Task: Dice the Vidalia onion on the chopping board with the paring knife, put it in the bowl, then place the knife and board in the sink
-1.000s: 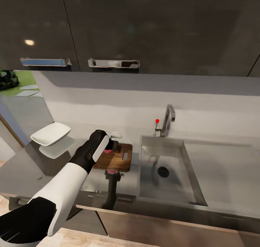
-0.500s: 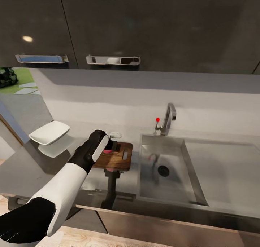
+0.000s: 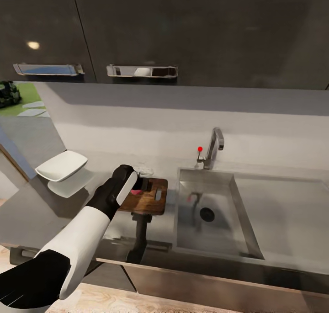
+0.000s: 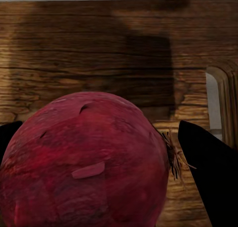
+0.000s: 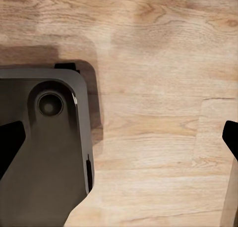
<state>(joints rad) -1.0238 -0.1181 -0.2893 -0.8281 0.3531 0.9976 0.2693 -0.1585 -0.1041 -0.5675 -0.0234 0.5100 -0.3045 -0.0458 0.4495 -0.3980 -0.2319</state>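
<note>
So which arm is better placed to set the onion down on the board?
Left. Its gripper has the Vidalia onion between its jaws, directly over the chopping board. The right gripper faces the wooden floor.

Domestic kitchen. Glossy black wall cabinets (image 3: 183, 29) with chrome handles (image 3: 141, 71) hang above a pale grey backsplash (image 3: 183, 121). A steel sink (image 3: 214, 240) with round drain (image 3: 207, 214), drainboard (image 3: 288, 217) and chrome tap (image 3: 214, 147) with red knob (image 3: 199, 149) is set into the dark grey bench (image 3: 36, 217). A wooden chopping board (image 3: 148, 203) and white bowl (image 3: 61, 165) rest on it. Light wooden floor (image 5: 148, 88) lies below.
</note>
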